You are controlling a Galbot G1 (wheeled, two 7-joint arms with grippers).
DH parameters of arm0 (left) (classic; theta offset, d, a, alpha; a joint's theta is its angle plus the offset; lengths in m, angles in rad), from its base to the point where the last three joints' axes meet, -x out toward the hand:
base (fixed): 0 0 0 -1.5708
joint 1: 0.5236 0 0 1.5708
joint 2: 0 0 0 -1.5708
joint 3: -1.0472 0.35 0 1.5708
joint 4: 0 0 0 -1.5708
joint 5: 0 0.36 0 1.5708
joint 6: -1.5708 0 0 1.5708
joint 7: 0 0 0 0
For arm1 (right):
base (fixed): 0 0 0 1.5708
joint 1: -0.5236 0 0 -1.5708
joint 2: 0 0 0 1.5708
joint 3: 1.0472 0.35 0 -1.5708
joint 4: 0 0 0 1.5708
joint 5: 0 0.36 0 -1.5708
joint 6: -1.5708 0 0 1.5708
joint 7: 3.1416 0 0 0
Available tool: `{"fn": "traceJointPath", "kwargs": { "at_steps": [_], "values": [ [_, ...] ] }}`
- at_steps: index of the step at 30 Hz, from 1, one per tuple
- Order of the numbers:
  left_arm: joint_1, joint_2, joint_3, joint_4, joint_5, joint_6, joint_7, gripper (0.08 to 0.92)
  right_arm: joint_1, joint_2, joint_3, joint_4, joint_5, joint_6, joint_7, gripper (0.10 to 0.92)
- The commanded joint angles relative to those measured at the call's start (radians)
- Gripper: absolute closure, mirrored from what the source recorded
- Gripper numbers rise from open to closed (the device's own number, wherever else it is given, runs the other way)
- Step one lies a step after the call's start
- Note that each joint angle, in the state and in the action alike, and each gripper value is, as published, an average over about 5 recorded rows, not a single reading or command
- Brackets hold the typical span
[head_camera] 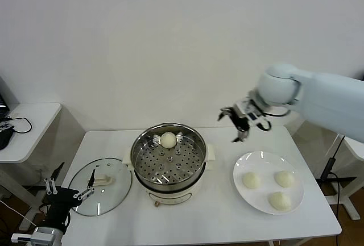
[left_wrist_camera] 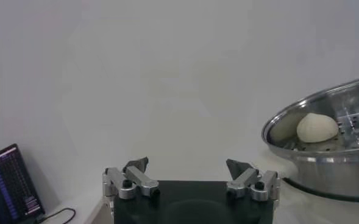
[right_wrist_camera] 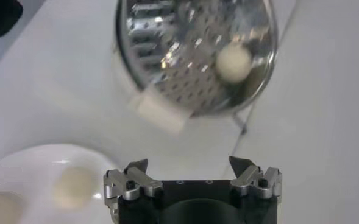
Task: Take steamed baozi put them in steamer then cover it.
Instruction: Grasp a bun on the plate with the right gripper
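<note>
A: Where does the head camera sit?
B: High, facing down at the table.
A: The wrists?
B: Left sits low, steamer at three o'clock; right looks down. All share it

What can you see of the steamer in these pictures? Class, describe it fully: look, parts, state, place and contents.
The steamer is a round, shiny steel pot on a cream-white base with side handles, standing upright mid-table. A perforated steel tray sits inside. It is uncovered. One cream-white bun rests on the tray near the far rim. A glass lid lies flat on the table at its left, a white plate at its right. Neither gripper touches it.
</note>
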Motion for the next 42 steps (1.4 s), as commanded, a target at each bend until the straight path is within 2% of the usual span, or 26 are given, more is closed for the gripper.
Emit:
{"fn": "traceJointPath", "kwargs": {
  "at_steps": [1,6,11,24,42],
  "values": [
    [-0.005,0.003,0.006,0.009,0.002,0.000,0.000,0.177,-0.251,-0.316,0.102,0.134,-0.111,-0.096,-0.007,0.203],
    [-0.005,-0.003,0.015,0.013,0.009,0.000,0.000,0.177,-0.558,-0.361,0.324,0.105,-0.229,-0.082,0.014,0.202],
    [-0.011,-0.008,0.020,0.026,0.016,0.001,0.001,0.177,-0.732,-0.301,0.440,0.025,-0.303,-0.068,0.035,0.203],
    [-0.012,-0.009,0.014,0.055,0.020,0.002,0.002,0.177,-0.805,-0.124,0.477,-0.167,-0.351,-0.069,0.061,0.203],
    [-0.006,-0.015,0.002,0.060,0.021,0.000,0.002,0.177,-0.845,-0.006,0.509,-0.248,-0.383,-0.075,0.083,0.213]
  ]
}}
